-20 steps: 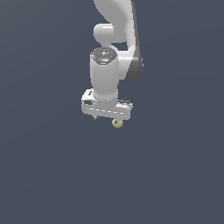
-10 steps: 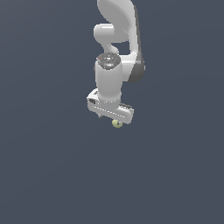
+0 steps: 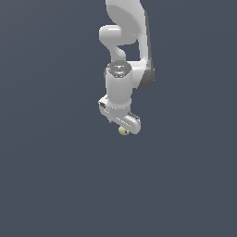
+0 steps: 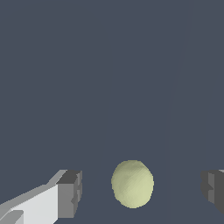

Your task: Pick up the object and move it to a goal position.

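The object, a small pale yellow-green ball (image 3: 123, 131), shows just under the white hand in the exterior view. My gripper (image 3: 121, 128) hangs straight down over it. In the wrist view the ball (image 4: 132, 183) lies between my two dark fingertips (image 4: 70, 192), with a clear gap on each side, wider toward the far finger (image 4: 213, 189). My gripper (image 4: 141, 190) is open and neither pad touches the ball.
A flat dark grey-blue surface (image 3: 55, 176) fills both views, with no other object, edge or container showing. The white arm (image 3: 127, 28) rises from the hand to the top of the exterior view.
The hand has slid slightly toward the exterior view's right and turned a little at the wrist. The ball has stayed where it was.
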You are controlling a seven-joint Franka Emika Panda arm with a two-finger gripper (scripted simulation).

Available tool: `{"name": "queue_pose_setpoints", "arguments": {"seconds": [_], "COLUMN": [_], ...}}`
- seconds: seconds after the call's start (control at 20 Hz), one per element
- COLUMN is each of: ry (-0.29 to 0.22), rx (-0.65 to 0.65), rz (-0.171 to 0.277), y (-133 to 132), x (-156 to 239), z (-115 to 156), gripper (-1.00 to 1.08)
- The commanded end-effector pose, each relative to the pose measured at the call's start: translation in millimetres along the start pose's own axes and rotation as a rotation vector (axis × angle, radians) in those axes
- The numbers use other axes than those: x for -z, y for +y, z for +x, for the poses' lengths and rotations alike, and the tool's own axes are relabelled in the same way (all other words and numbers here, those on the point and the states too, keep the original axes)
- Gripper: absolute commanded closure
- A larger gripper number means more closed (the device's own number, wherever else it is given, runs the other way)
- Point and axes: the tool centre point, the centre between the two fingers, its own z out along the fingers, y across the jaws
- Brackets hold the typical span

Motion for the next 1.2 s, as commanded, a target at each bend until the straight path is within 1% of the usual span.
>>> {"name": "queue_pose_setpoints", "arguments": {"seconds": [0.0,1.15], "ry": [-0.002,-0.013], "rx": [-0.065,-0.652], "rz": [-0.001,-0.018], "y": [0.0,5.8], "x": [-4.6,-42.4], "z": [-5.0,-49.2], "gripper": [-0.92,-0.92]}}
